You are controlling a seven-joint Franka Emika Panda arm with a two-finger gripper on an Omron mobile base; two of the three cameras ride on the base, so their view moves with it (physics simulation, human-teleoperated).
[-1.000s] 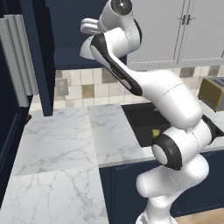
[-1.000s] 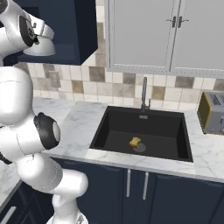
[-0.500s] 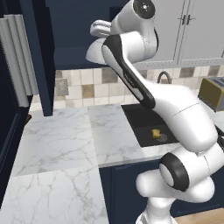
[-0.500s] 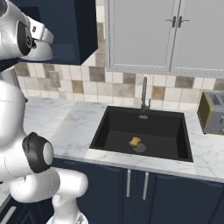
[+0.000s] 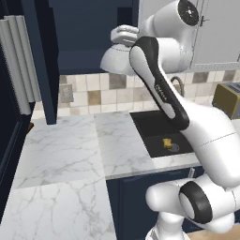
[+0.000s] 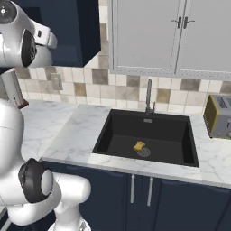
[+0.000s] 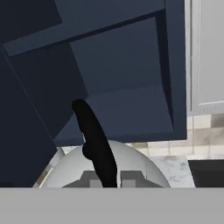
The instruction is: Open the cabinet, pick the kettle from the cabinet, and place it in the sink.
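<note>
The white-silver kettle hangs in the air in front of the open cabinet, above the counter left of the sink. My gripper is shut on its thin black handle from the front. In the hand view the gripper sits over the kettle's dome, with the empty navy cabinet shelf beyond. The cabinet door stands swung open at the left. From the right base view, the kettle hangs left of the black sink.
A yellow sponge lies in the sink near the drain. A steel faucet rises behind the basin. A toaster stands on the counter at the right. Light grey cabinets hang above the sink. A tall navy unit borders the counter's left.
My hand has carried the kettle rightward, away from the cabinet opening. The arm's upper joints have swung down and to the right.
</note>
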